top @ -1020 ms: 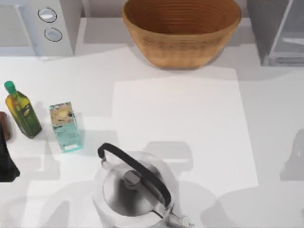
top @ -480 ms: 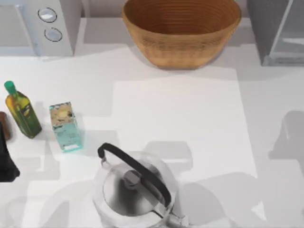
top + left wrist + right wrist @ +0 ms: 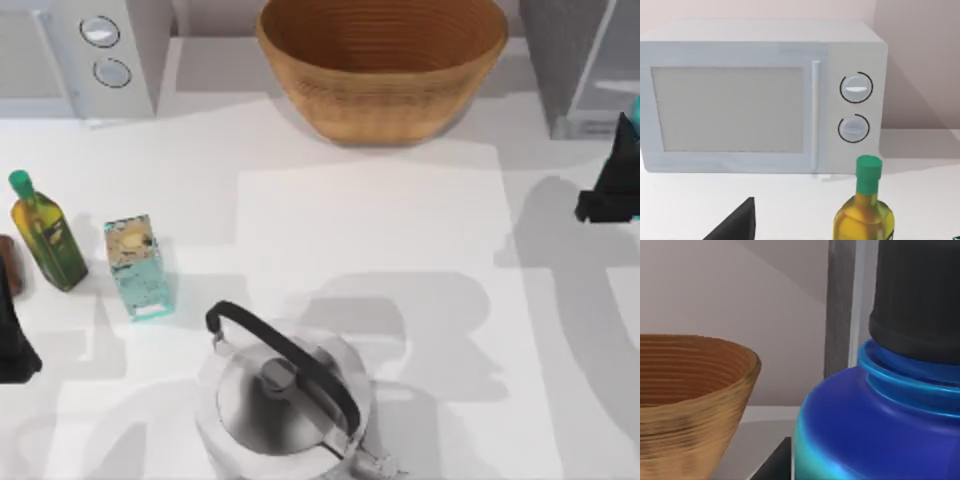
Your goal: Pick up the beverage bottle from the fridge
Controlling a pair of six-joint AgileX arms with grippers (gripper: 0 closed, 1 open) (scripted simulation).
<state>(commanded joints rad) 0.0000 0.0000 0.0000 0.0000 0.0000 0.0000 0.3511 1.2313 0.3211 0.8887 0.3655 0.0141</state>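
Observation:
The beverage bottle (image 3: 875, 425) looms close in the right wrist view, with a round blue shoulder, a black cap and a teal edge low on its body. My right gripper (image 3: 618, 165) is at the table's far right edge, shut on the bottle. A sliver of its cyan body (image 3: 636, 106) peeks out just in front of the fridge (image 3: 575, 60). The grey fridge stands at the back right corner, and its light frame (image 3: 842, 305) rises right behind the bottle. My left gripper (image 3: 14, 345) is parked at the left edge.
A large woven basket (image 3: 382, 62) sits at the back centre. A microwave (image 3: 85, 55) with two knobs stands back left. An oil bottle (image 3: 45, 235) and a teal carton (image 3: 138, 268) are at the left, and a steel kettle (image 3: 285, 395) at front centre.
My right gripper has come into the top view from the right edge with the bottle in it. Its shadows have spread leftward across the table. The left arm has not moved.

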